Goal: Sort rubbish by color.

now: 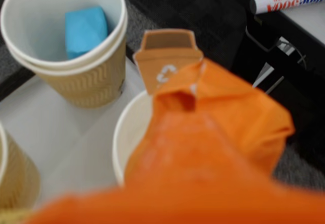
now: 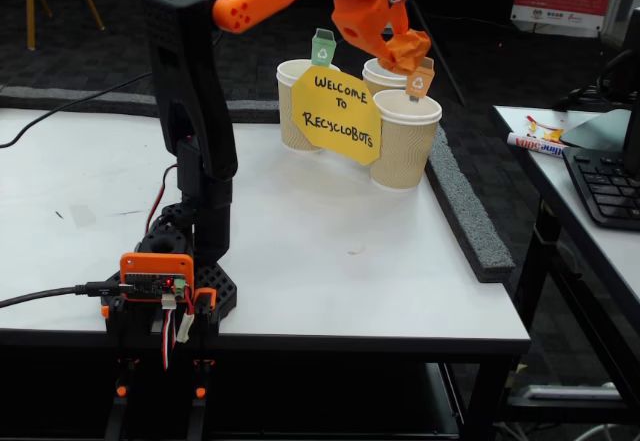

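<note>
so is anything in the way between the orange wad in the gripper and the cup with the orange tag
Nothing visible blocks it. The crumpled orange paper wad, pinched in the orange plastic gripper, hangs directly over the open white paper cup carrying the orange bin-shaped tag. The tag stands at the far rim, clear of the mouth.

In the wrist view the gripper (image 1: 213, 117) is an orange blur that hides most of the near cup (image 1: 129, 137) and its inside, a third cup (image 1: 12, 173) is cut by the left edge, and the marker (image 1: 287, 1) by the right.
</note>
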You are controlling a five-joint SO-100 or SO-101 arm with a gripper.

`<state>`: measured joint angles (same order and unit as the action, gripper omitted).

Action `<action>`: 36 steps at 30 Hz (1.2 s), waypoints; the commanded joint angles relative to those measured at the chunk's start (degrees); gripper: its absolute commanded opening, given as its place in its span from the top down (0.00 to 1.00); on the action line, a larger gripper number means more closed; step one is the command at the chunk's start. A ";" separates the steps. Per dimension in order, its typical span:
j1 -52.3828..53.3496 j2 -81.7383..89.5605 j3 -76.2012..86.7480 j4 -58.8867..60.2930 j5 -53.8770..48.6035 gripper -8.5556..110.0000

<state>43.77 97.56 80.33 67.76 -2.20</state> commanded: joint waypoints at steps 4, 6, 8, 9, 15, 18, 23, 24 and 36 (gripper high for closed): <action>1.41 -2.02 -9.58 -3.08 -1.23 0.92; 1.41 -2.55 -9.67 -3.16 -1.23 0.84; 1.41 -2.99 -9.67 -3.16 -1.23 0.78; 1.41 -3.16 -9.67 -3.16 -1.23 0.77; 1.41 -3.52 -9.58 -2.99 -1.23 0.66; 1.41 -3.52 -9.58 -2.64 -1.23 0.65; 1.41 -2.55 -10.28 -0.09 -1.14 0.74; 1.41 -1.85 -10.28 0.53 -1.14 0.77; 1.23 25.40 10.11 0.62 -0.53 0.93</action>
<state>43.86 105.91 88.15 69.08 -2.20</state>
